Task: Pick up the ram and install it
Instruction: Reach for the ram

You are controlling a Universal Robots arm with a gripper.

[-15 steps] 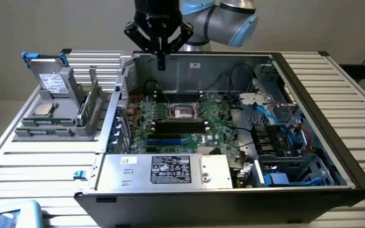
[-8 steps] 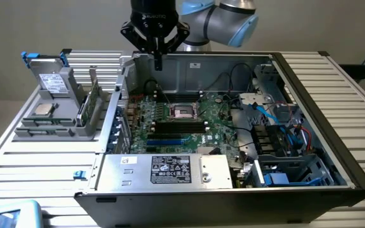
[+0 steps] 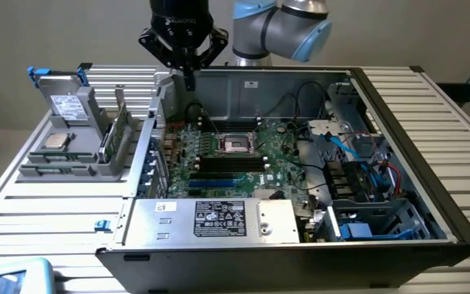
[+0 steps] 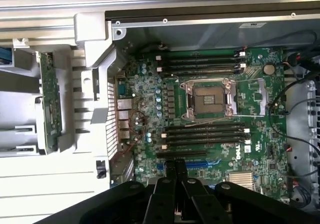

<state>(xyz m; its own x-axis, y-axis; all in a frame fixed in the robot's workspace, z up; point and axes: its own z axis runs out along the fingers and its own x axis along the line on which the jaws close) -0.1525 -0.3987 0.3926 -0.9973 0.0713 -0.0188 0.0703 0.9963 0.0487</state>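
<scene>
- While the gripper (image 3: pixel 188 76) hangs over the rear corner of the open computer case (image 3: pixel 235 98), its fingers are pressed together with nothing between them; I call this the approach, with the pick not yet made.
- I've got the ram (image 4: pixel 50 101) standing on edge in the grey holder (image 3: pixel 63 168), just outside the case on the exterior view's left; it's well apart from the gripper and untouched.
- Nothing is installed, by my reading; the black memory slots (image 4: pixel 205 134) beside the empty processor socket (image 4: pixel 209 98) lie bare on the motherboard (image 4: pixel 145 104).
- As I judge it, a pick here calls for the fingers to part first, then line up across the stick's thin edge; the holder's posts stand close beside it, so there's little room for drift; a board that thin wants a square, gentle pinch, not a squeeze.
- Surface now: a ribbed, pale metal table (image 3: pixel 47 208) carries both case and holder; the holder also has a drive (image 3: pixel 70 105) propped up and a small silver processor chip (image 3: pixel 55 142) lying flat.
- At the case's near side sits the power supply (image 3: pixel 210 220) with its label facing up; cables crowd the exterior view's right.
- Room: a plain grey wall (image 3: pixel 55 30) behind; the arm (image 3: pixel 288 27) comes in from the back, above the case.
</scene>
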